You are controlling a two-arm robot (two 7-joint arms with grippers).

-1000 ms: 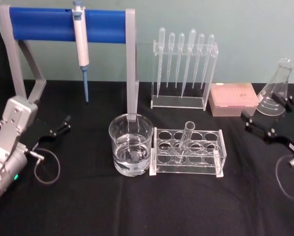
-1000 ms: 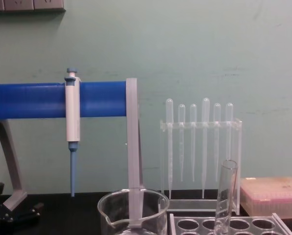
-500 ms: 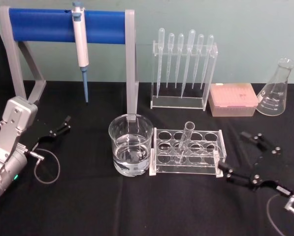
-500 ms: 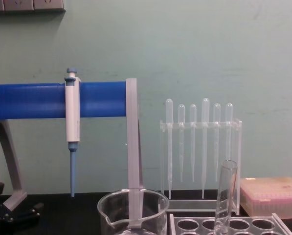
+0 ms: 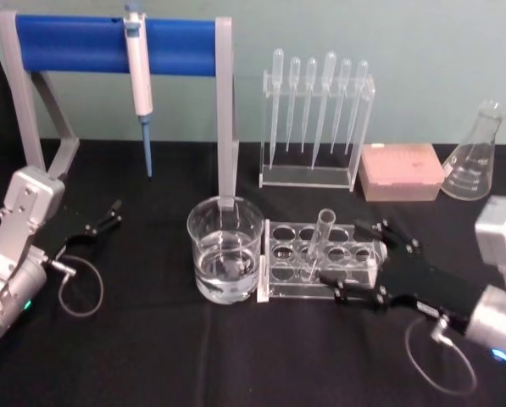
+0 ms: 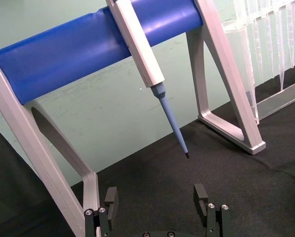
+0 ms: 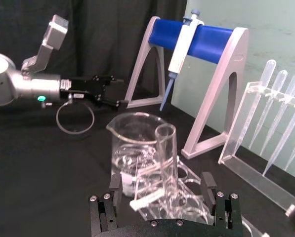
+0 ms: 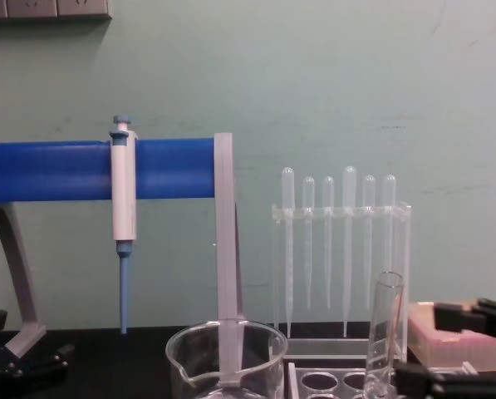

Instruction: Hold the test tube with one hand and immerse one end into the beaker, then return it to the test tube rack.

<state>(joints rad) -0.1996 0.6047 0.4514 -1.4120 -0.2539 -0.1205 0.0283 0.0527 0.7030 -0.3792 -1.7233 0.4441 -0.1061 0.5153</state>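
Note:
The test tube (image 5: 320, 243) is a clear glass tube leaning in a clear acrylic rack (image 5: 280, 287). The beaker (image 5: 225, 250), holding some clear liquid, stands just left of the rack. My right gripper (image 5: 344, 253) reaches over the rack's right half from the right. It is open, with its fingertips just short of the tube. In the right wrist view the test tube (image 7: 167, 158) stands ahead of the open right gripper (image 7: 162, 183), with the beaker (image 7: 135, 150) behind it. My left gripper (image 5: 104, 219) rests open on the table at the left, also seen as the left gripper (image 6: 156, 197).
A blue-barred stand (image 5: 108, 44) holding a pipettor (image 5: 139, 72) spans the back left, with one leg just behind the beaker. A rack of plastic pipettes (image 5: 316, 119), a pink tip box (image 5: 401, 170) and a conical flask (image 5: 477, 165) line the back right.
My right arm swung in from the right side of the table to the rack, its open gripper now beside the test tube. The left arm, tube and beaker stayed still.

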